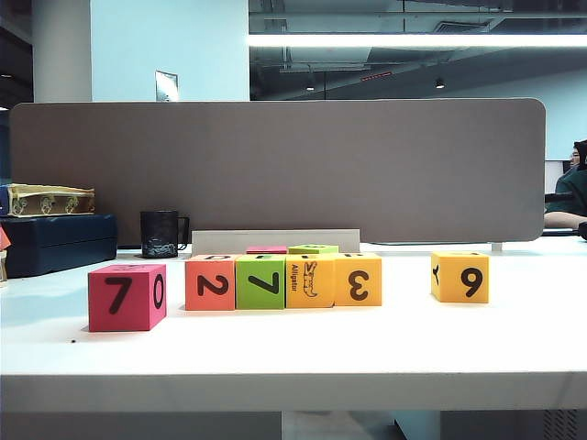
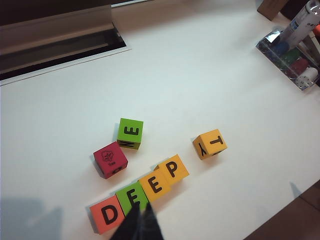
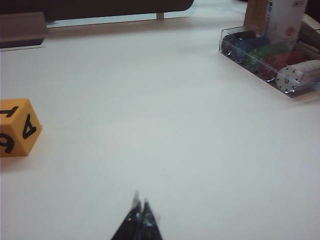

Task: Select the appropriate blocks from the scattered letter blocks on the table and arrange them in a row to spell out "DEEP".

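1. We see four cubes standing in a tight row on the white table [image 1: 293, 348], faces touching: the orange "D" block [image 2: 106, 214], the lime-green "E" block [image 2: 132, 196], the yellow-orange "E" block [image 2: 155, 185] and the yellow-orange "P" block [image 2: 172, 169]. From the left wrist view their upper faces read DEEP, which is why they sit shoulder to shoulder in that order.

2. From the exterior view the same row shows its side faces instead: "2" [image 1: 210, 282], "7" [image 1: 260, 281], the alligator picture [image 1: 310, 280] and "3" [image 1: 358, 280]. The word only reads from above.

3. The leftovers lie apart from the row, so they do not confuse the spelling: a second lime-green "E" cube [image 2: 130, 133] and a small red cube [image 2: 110, 159] just behind it, a yellow-orange "T" cube [image 2: 210, 144] off to one side, and the larger red "7" cube [image 1: 127, 296] beside the row's orange end.

4. The left tool [image 2: 140, 220] hangs above the row with its tips together, holding nothing.

5. The right tool [image 3: 139, 212] is also pinched together and empty, over bare table, well away from the "9" cube [image 3: 17, 127] and the clear chip case [image 3: 272, 60].

6. We judge the word finished; neither tool has anything left to carry.
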